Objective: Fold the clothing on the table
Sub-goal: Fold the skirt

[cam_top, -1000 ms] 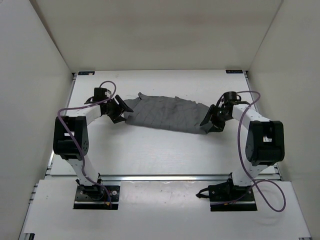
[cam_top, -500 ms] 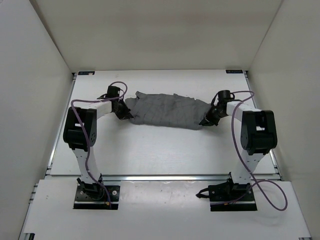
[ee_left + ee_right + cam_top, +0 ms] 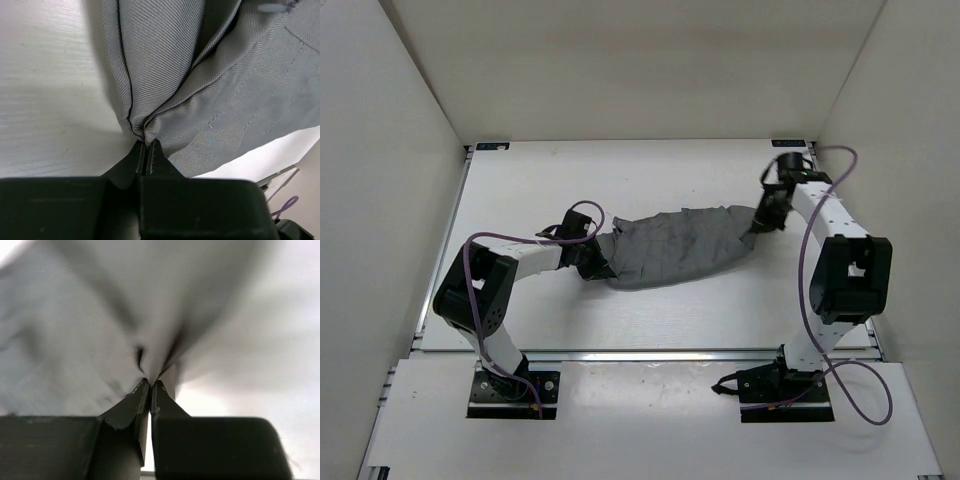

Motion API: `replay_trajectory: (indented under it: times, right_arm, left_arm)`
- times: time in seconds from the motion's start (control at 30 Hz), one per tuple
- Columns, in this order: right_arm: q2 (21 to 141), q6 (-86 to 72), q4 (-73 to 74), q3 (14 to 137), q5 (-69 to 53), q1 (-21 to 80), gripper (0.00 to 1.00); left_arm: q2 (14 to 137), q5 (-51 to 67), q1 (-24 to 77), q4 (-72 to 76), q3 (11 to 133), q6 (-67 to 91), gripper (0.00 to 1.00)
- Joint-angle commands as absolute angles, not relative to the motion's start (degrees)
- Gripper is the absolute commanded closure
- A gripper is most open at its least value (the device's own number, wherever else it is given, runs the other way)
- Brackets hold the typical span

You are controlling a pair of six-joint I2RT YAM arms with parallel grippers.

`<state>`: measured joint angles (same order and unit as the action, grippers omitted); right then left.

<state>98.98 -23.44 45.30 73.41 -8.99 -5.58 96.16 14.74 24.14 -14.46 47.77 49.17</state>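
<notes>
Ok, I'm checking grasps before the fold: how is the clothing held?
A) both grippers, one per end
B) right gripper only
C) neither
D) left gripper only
A: the left gripper and the right gripper are each shut on a pinch of the clothing.

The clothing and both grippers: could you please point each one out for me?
clothing [image 3: 675,250]: top external view, middle of the grey fabric.
left gripper [image 3: 146,146]: left wrist view, between fingertips pinching fabric.
right gripper [image 3: 150,383]: right wrist view, between fingertips pinching fabric.
</notes>
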Motion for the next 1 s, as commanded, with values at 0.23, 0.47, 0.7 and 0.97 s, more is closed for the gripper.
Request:
replay_trajectory:
  times: [0.23, 0.47, 0.7, 0.97]
  right_arm:
    - [100.62, -31.46, 39.23, 89.74, -6.84, 31.70, 1.00]
    - [113.01, -33.49, 33.93, 91.93, -13.61, 42.17, 1.00]
    - [122.51, -30.06, 33.23, 95.28, -16.69, 47.46, 1.00]
    - [131.21, -33.39, 49.09, 103.17, -4.76, 48.34, 1.00]
  left_arm:
    - [97.47, 13.10, 23.03, -15.73, 50.18, 50.63, 1.00]
    - [96.95, 12.48, 21.10, -17.32, 49.14, 48.08, 1.00]
    - [98.70, 10.10, 23.03, -20.65, 49.48, 42.73, 1.00]
    - [89.50, 14.42, 17.76, -16.88, 42.20, 46.05, 0.61]
